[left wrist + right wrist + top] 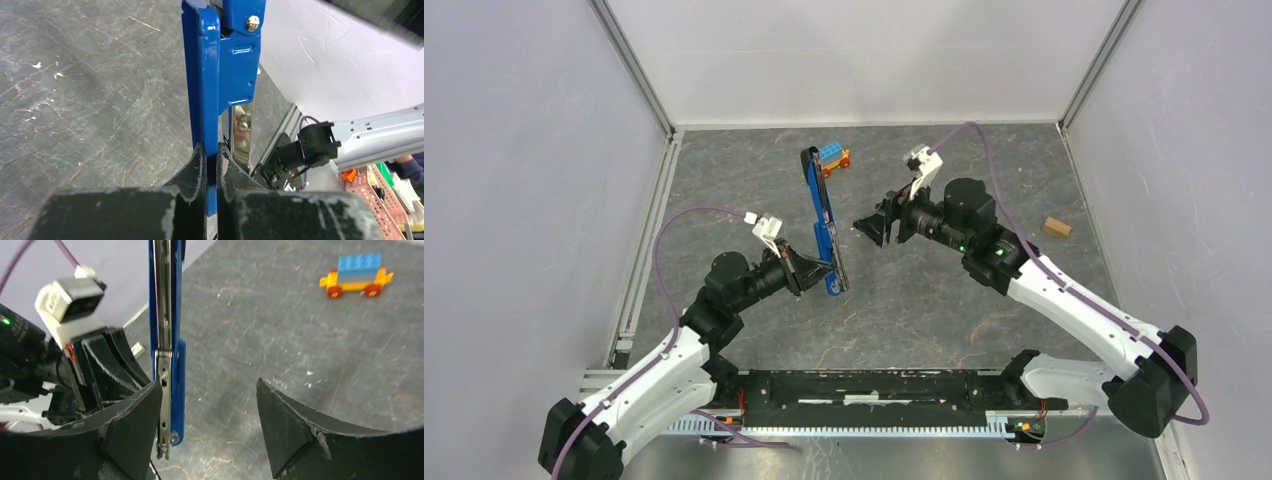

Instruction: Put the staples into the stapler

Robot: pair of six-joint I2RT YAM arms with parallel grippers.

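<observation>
The left gripper (pixel 822 272) is clamping one end of the blue stapler (pixel 823 212) over the table (pixel 724 190) (a toy car (pixel 834 158) is sitting beyond). The right gripper (pixel 870 229) is hovering just beside it, jaws parted and empty.

No readable text, labels, brands, numbers, signs; none on stapler (pixel 822 215), toy car (pixel 834 158).

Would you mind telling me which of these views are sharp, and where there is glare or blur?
Top external view: evenly lit and sharp, no harsh shadows. Left wrist view: the left gripper sits dark and soft in the foreground, and bright glints mark the blue stapler. Right wrist view: the right gripper is blurred up close, and the toy car looks slightly soft.
</observation>
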